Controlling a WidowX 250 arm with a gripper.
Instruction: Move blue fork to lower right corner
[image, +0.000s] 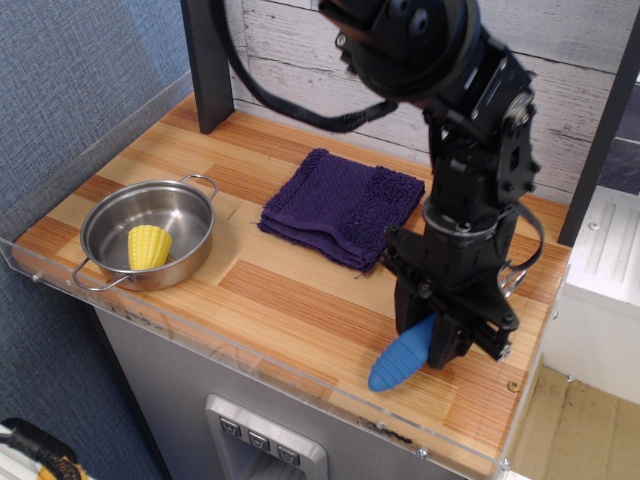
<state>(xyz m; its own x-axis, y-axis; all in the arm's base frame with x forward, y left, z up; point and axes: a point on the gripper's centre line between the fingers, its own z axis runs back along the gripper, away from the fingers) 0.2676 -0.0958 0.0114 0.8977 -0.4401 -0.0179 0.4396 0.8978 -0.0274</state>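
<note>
Gripping the blue fork by its upper end, my gripper is clamped on it with the ribbed handle angling down-left, tip at or just above the wood near the lower right corner, tines partly hidden, purple cloth well behind.

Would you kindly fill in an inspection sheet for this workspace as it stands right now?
Surface: striped wood tabletop, clear acrylic edge along the front.
Job's things: blue fork, handle visible, head partly hidden by the tool; it sits near the lower right corner.
Clutter: purple cloth at the back; steel pot at left holding a yellow corn piece.
Grippers: tool shut on the blue fork.
Cables: black cable looping behind the arm.
Surroundings: whitewashed plank wall, blue wall at left.
</note>
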